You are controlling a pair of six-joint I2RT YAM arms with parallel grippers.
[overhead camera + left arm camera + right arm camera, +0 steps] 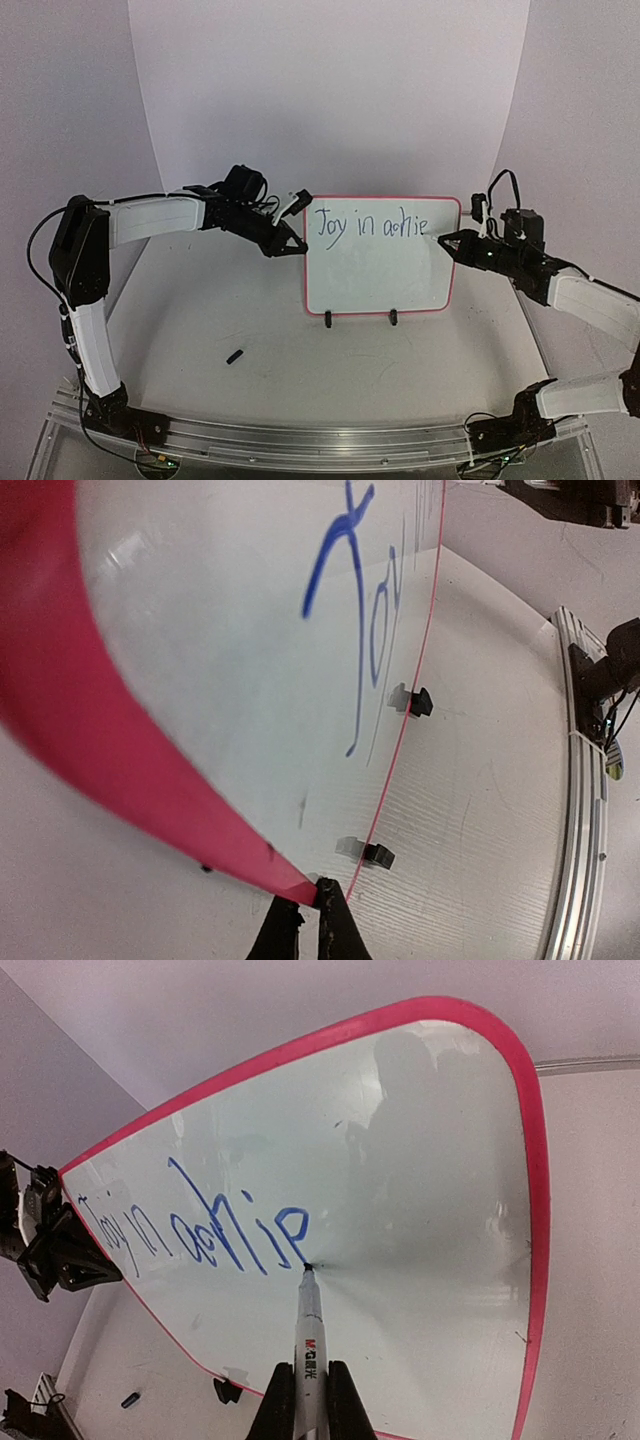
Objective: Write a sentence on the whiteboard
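Reaching inward, L fingers (282,932) clamp whiteboard (380,282) rim; R fingers (272,1415) pinch marker (309,1332), tip at sentence (370,227) end.

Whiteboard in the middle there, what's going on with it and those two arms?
The right gripper holds a marker with its tip on the whiteboard, at the end of the blue writing that starts "Joy in". The left gripper pinches the board's pink left rim, apparently steadying it. The board stands upright on two black clip feet. A small black piece, perhaps the cap, lies on the table in front.
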